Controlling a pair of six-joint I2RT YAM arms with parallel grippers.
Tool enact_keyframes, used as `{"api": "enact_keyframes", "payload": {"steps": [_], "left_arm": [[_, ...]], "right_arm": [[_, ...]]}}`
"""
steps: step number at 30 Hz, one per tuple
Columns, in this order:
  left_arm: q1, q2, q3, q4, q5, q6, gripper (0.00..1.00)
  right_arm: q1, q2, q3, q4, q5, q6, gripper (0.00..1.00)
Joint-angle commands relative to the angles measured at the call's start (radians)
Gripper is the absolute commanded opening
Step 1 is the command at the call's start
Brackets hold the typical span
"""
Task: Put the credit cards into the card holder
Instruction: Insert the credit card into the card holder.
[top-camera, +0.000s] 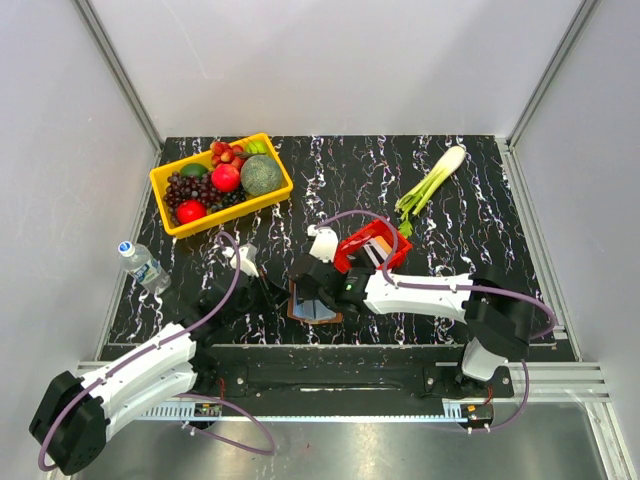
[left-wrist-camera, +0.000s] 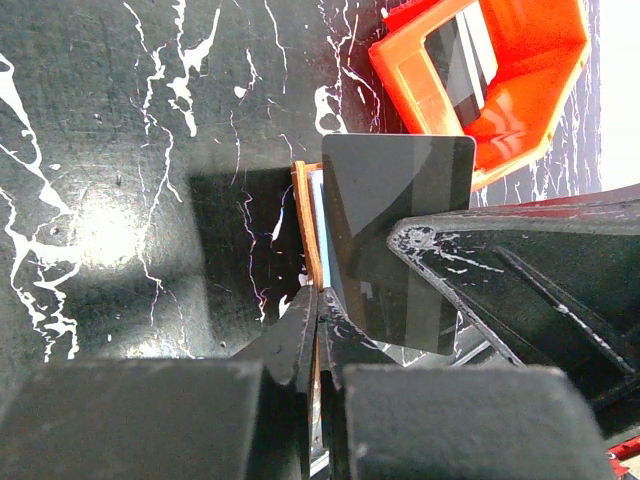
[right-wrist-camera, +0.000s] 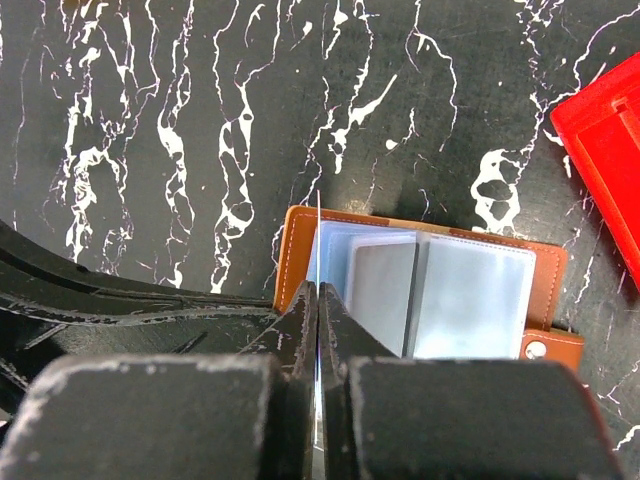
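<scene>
My right fingers (right-wrist-camera: 298, 335) pinch a black card (left-wrist-camera: 400, 220) above the open wallet (right-wrist-camera: 548, 268). My left fingers (left-wrist-camera: 292, 348) pinch the wallet's edge. Next, I think, the card slides into a blue pocket (right-wrist-camera: 470, 300).

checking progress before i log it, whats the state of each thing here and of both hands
card holder, open, left edge pinched
black card, upright on edge, gripped over the holder
left hand, shut on the card holder
right hand, shut on the black card
red bin, more cards standing inside
water bottle, capped, standing upright
yellow basket, full of fruit
</scene>
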Motion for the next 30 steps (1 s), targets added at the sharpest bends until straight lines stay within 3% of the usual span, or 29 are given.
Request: {"api": "enact_keyframes", "payload": {"steps": [1, 10, 17, 21, 30], "left_arm": [[0.002, -0.016, 0.004, 0.035, -0.008, -0.013, 0.0], [0.002, 0.003, -0.002, -0.011, -0.044, -0.012, 0.0], [0.002, 0.038, -0.023, -0.045, -0.114, -0.022, 0.0], [0.002, 0.07, -0.045, -0.033, -0.122, -0.025, 0.0], [0.002, 0.09, -0.059, 0.018, -0.111, -0.032, 0.0]], "right_arm": [[0.017, 0.008, 0.047, -0.033, 0.049, -0.008, 0.0], [0.022, -0.083, 0.026, -0.076, 0.16, -0.062, 0.0], [0.017, -0.149, -0.014, -0.057, 0.118, -0.116, 0.0], [-0.021, -0.163, -0.052, -0.033, 0.025, -0.099, 0.0], [-0.19, -0.123, -0.2, 0.139, -0.369, -0.057, 0.0]]}}
